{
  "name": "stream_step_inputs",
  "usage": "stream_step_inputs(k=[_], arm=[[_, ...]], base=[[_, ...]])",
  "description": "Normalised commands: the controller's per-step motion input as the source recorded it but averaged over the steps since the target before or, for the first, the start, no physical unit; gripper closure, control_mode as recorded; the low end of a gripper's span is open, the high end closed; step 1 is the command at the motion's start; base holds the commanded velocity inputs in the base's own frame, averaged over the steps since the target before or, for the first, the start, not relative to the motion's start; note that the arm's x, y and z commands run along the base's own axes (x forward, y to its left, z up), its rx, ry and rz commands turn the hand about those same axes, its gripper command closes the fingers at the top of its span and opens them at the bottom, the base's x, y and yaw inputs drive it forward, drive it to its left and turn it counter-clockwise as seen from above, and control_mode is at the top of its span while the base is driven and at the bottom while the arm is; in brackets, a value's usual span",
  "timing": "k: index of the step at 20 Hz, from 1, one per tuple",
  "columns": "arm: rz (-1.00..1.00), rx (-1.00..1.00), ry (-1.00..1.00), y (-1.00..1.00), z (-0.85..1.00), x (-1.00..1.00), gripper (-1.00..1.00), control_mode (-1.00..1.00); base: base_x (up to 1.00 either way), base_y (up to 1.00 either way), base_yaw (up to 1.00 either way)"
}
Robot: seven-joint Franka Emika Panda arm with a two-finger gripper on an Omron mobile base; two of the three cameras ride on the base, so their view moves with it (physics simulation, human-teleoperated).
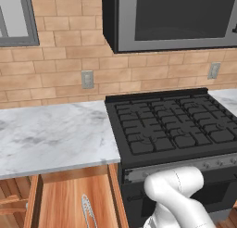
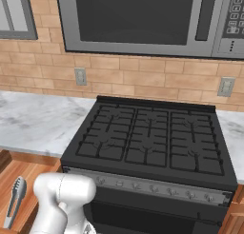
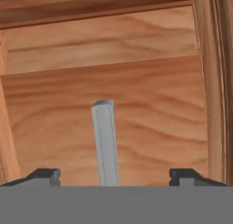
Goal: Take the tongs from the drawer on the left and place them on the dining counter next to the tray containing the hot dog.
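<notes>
We judged the task barely begun: the drawer (image 1: 60, 199) stood pulled out, and the tongs (image 3: 105, 141) lay flat on its wooden floor, not yet gripped. Our hand (image 3: 116, 176) hovered over them, spread wide and empty, one fingertip either side. Carrying them to the dining table remained. We could read no writing or brand anywhere.

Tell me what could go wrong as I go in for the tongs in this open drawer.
The tongs lie flat on the drawer floor, so the open gripper may hit the wood or slide off the thin metal. They sit slightly off centre between the fingers, risking a skewed grip. Lifting could knock them against the marble counter edge overhanging the drawer.
</notes>
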Motion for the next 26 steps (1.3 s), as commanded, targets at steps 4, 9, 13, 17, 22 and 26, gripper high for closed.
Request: stream_step_inputs(k=[4,9,13,17,22,26], arm=[[-0.16,0.02,0.16,-0.07,0.84,-0.03,-1.0,-1.0],[-0.17,0.04,0.22,-0.21,1.0,0.0,-1.0,-1.0],[-0.15,0.0,0.23,-0.12,0.95,0.07,-1.0,-1.0],[-0.06,0.06,0.1,-0.35,0.76,0.23,-1.0,-1.0],[0.0,0.21,0.03,-0.61,0.48,0.16,-1.0,-1.0],[0.0,0.33,0.06,-0.62,0.37,0.27,-1.0,-1.0]], base=[[0.0,0.0,0.0],[0.0,0.0,0.0],[0.0,0.0,0.0],[0.0,0.0,0.0],[0.0,0.0,0.0],[0.0,0.0,0.0]])
